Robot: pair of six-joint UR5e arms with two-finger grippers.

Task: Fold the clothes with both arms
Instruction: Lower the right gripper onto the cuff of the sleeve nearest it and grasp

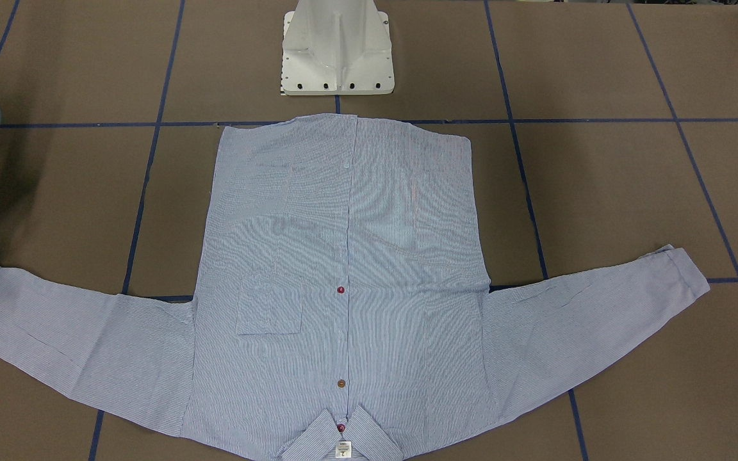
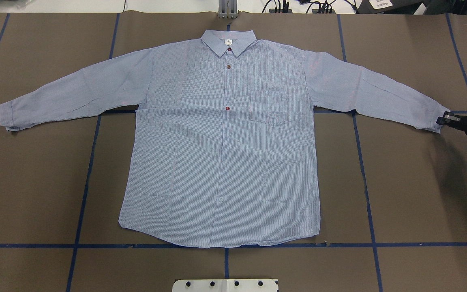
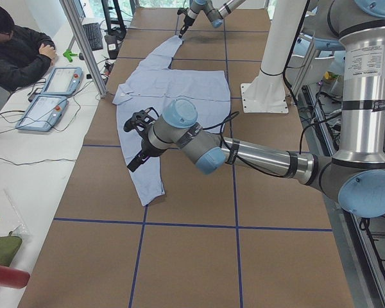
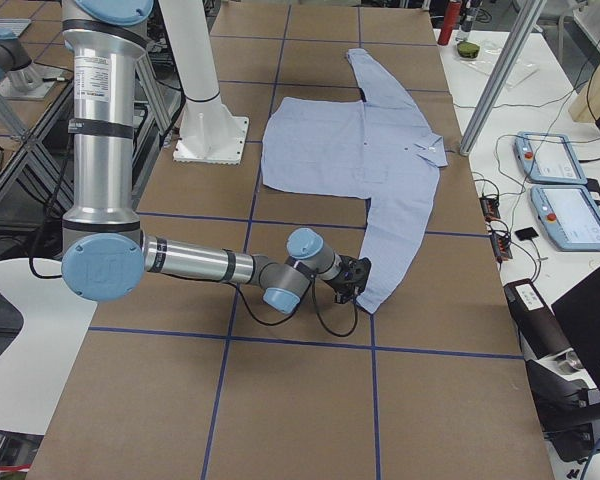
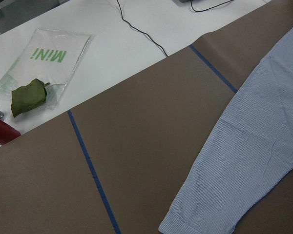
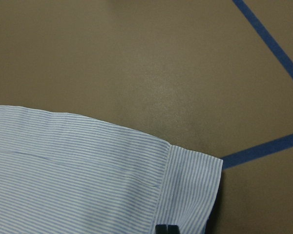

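One light blue, finely white-striped, long-sleeved button-up shirt (image 2: 221,162) is laid flat, face up, in the middle of the overhead frame. It lies on a bench (image 2: 412,182) covered in brown paper and crossed by blue tape lines. The collar (image 2: 243,42) is turned to the top of that frame and the hem to the bottom. The two sleeves are spread out, one towards the left edge and one towards the right.

Four buttons can be counted down the front: two red buttons (image 2: 227,108), one brown button (image 2: 228,67) between them, and one pale button (image 2: 220,199) near the hem. One chest pocket (image 2: 270,107) is seen right of the button line, and one small white label (image 2: 228,41) inside the collar.

Two grey metal arms with light blue joint caps are shown. The right arm (image 4: 200,262) is stretched low over the bench, and the black right tool (image 2: 446,120) is set against the cuff at the right edge of the overhead frame. It is nearly shut and still closing on the cuff. The left arm (image 3: 263,157) is shown in the left side view, with the left tool (image 3: 136,141) held up off the bench. Its state cannot be told.

One white pedestal base (image 1: 337,51) is seen at the top centre of the front-facing frame. Two grey control tablets (image 3: 61,80) are laid on a white side bench (image 3: 25,160) at the left of the left side view, where one person (image 3: 16,51) is seated.
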